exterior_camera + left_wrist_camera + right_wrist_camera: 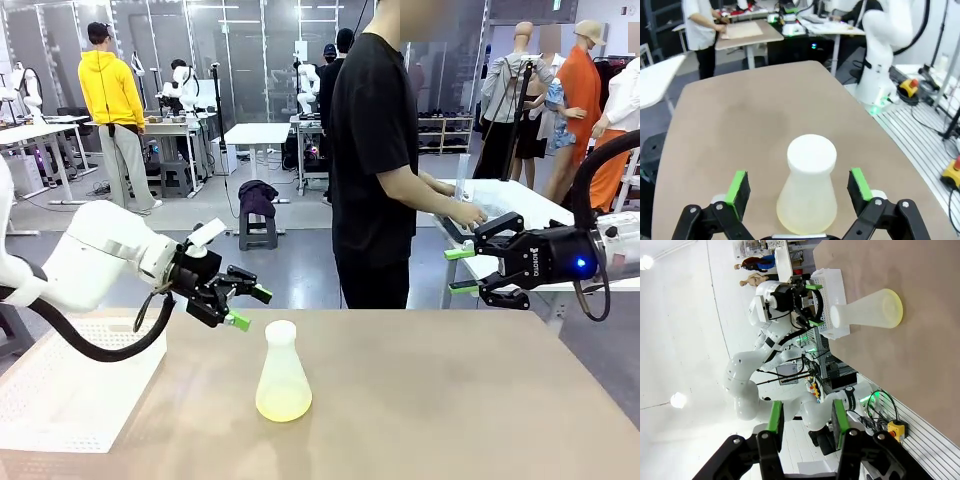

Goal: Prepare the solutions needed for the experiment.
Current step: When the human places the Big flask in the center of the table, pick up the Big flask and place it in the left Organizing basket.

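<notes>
One conical flask (282, 375) stands upright at the lower centre of the front view, on the brown counter (450, 400), capped by a white stopper (280, 331). It holds the solutions (283, 405), a shallow pale yellow-green layer at its base. One white perforated tray (60, 390) lies at lower left. The left gripper (248, 306), fingers spread wide and empty, hangs just left of the flask's neck; in the left wrist view its green pads (738, 186) flank the flask without touching. The right gripper (459, 271), partly spread and holding nothing, sits at right, well apart. One person (375, 150) stands behind the counter, at centre.
</notes>
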Tool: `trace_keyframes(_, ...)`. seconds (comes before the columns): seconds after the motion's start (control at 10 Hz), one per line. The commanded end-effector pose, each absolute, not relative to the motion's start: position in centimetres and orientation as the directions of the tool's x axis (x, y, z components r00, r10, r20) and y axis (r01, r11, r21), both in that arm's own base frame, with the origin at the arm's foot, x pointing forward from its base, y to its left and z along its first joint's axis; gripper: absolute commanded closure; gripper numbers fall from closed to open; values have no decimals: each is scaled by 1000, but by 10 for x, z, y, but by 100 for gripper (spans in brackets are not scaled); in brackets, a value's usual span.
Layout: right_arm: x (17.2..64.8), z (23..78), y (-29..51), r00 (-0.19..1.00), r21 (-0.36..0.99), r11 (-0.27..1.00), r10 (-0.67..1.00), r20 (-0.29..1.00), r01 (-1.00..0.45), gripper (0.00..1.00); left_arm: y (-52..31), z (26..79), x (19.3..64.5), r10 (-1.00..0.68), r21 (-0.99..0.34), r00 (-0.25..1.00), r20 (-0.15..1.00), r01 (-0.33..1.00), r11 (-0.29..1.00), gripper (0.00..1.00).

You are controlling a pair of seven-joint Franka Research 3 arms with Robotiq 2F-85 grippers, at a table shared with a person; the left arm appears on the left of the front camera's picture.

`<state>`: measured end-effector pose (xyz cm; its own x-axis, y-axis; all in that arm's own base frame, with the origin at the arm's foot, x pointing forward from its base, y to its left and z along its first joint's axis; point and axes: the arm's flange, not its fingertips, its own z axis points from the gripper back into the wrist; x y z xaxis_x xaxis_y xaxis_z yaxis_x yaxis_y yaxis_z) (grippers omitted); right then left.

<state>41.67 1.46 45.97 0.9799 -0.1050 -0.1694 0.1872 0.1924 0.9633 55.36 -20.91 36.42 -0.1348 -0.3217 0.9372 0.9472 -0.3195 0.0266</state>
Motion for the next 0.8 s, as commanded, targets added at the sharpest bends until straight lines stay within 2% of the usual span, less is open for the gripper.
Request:
trace_keyframes(0.0, 416, 462, 14, 981, 965, 189, -105, -164, 182, 50, -215, 357, 564, -304, 42, -179, 936, 912, -407, 0)
trace_keyframes(0.3, 416, 462, 14, 981, 965, 189, -105, -164, 182, 50, -228, 340, 573, -283, -13, -143, 948, 873, -487, 0)
trace_keyframes(0.7, 416, 462, 14, 981, 965, 189, -105, -164, 182, 50, -240, 319, 583, -265, -69, -85, 960, 849, -524, 0)
